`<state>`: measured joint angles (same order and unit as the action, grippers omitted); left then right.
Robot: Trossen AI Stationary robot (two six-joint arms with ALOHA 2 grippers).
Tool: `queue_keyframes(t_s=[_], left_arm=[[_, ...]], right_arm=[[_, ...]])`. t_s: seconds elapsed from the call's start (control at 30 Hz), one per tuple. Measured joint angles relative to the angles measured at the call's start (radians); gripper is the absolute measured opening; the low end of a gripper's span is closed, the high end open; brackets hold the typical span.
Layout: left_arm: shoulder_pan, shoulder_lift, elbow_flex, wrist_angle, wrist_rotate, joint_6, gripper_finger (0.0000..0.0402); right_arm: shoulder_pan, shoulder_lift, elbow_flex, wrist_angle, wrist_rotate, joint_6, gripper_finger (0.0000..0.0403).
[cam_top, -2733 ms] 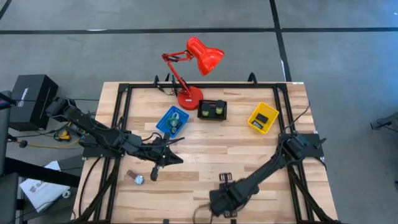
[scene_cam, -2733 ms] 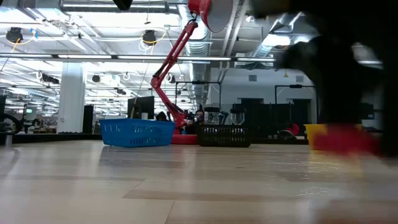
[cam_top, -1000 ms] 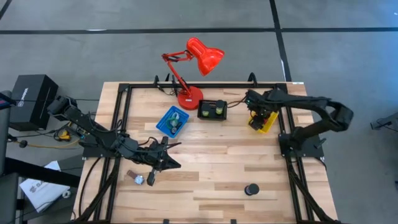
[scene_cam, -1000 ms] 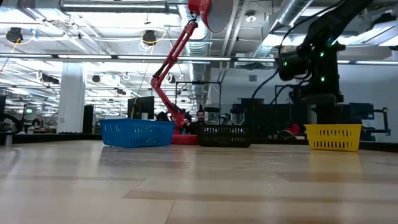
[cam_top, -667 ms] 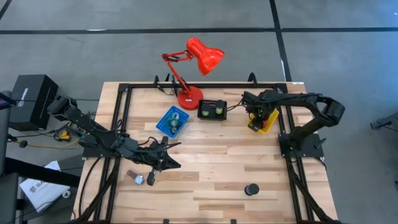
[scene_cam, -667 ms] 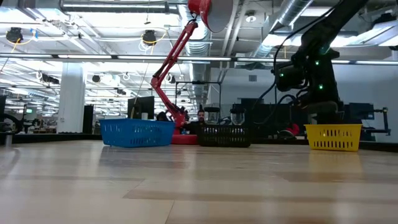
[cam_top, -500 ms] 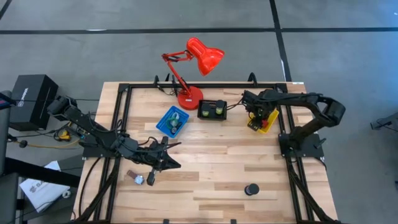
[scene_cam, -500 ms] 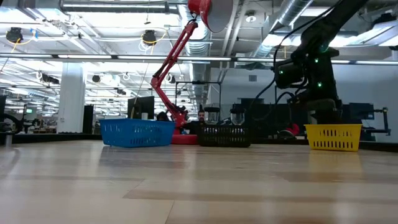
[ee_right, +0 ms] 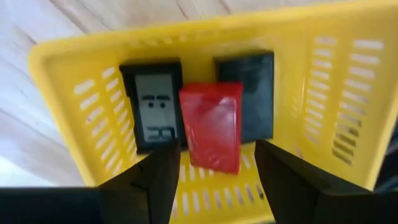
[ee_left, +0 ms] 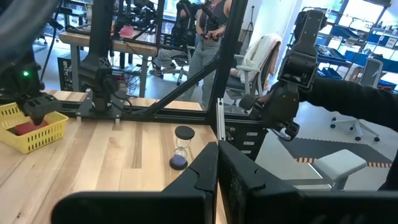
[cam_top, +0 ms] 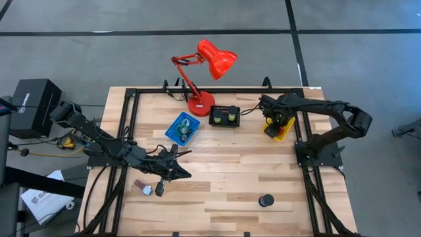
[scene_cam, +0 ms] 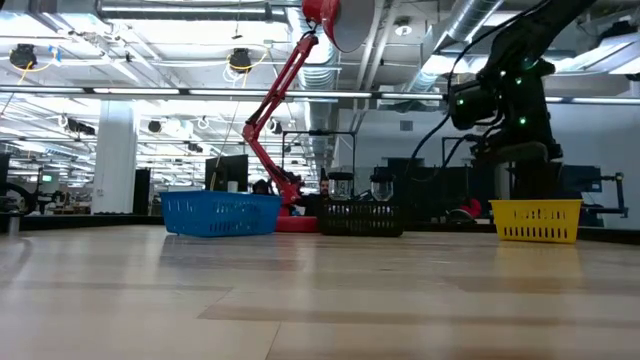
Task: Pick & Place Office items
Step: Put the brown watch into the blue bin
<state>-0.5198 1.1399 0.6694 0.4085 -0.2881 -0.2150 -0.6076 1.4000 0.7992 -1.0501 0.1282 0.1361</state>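
The right pincer (ee_right: pixel 211 180) hung wide over the yellow bin (ee_right: pixel 81 112) holding the red block (ee_right: pixel 211 127), while an hourglass awaited on the surface (cam_top: pixel 223 164) and the left pincer (cam_top: pixel 160 187) rested closed

A big robotics lab or workshop hall. Above the wooden tabletop (scene_cam: pixel 300 290), bare ducts (scene_cam: pixel 400 40) and strip lights (scene_cam: pixel 200 92) run across an open ceiling. Behind the tabletop stand workbenches (ee_left: pixel 112 42), dark equipment racks (scene_cam: pixel 410 190), an office chair (ee_left: pixel 258 56) and a standing person (ee_left: pixel 208 37). Grey concrete floor (cam_top: pixel 99 59) surrounds the tabletop's black frame (cam_top: pixel 128 125).
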Motion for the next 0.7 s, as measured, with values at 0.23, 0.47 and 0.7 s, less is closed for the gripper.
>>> queue_keyframes(t_s=[0.23, 0.47, 0.7], left_arm=[[0.0, 0.0, 0.0, 0.003, 0.0, 0.0, 0.0002], [0.0, 0.0, 0.0, 0.006, -0.018, 0.0, 0.0002], [0.0, 0.0, 0.0, 0.006, -0.063, 0.0, 0.0002]], right_arm=[[0.052, -0.088, 0.0, -0.109, 0.0, 0.066, 0.0196], [0.148, -0.249, 0.0, -0.118, 0.0, 0.229, 0.0185], [0.354, -0.419, 0.0, -0.036, -0.001, 0.384, 0.0173]])
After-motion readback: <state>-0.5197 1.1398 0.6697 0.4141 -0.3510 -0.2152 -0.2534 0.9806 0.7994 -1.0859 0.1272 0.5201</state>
